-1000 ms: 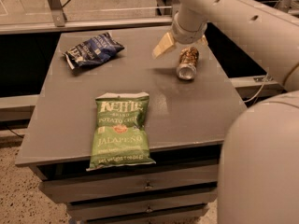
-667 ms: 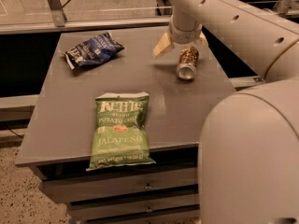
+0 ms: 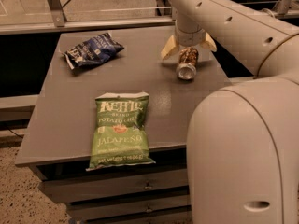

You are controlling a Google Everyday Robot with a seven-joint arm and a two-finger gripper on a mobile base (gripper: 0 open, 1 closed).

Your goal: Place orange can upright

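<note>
End effector [image 3: 188, 45] spread above orange can [image 3: 187, 64], seemingly lying tipped; green chip bag [image 3: 121, 127], blue bag [image 3: 93, 50] well apart.

Two chip bags on the counter [image 3: 70, 106]: one green bag [image 3: 122, 127], one dark blue bag [image 3: 93, 50]. One orange can [image 3: 188, 63]. One end effector [image 3: 188, 47], fingers spread, at the can's far end.

Off-white rounded arm [image 3: 233, 17] shells, small dark holes; gripper [image 3: 188, 51] upper centre, pale yellow fingers [image 3: 167, 49] splayed
</note>
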